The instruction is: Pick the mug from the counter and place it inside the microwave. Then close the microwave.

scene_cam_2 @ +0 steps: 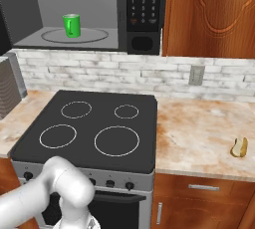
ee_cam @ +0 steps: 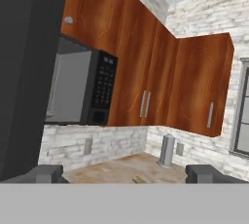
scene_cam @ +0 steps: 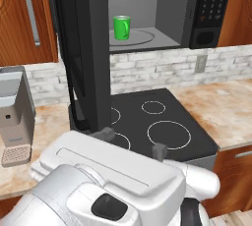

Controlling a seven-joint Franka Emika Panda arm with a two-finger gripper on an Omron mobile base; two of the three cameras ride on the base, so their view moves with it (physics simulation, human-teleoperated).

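Left base view: cylindrical green mug (scene_cam: 121,27)

You're in a rendered home kitchen, black stovetop (scene_cam_2: 89,131) with ring burners as your landmark, microwave (scene_cam_2: 144,14) above it, marbled surface (scene_cam_2: 199,128) beside it, white brick backsplash (scene_cam_2: 99,71) behind, reddish wooden cabinets (ee_cam: 146,72) overhead.
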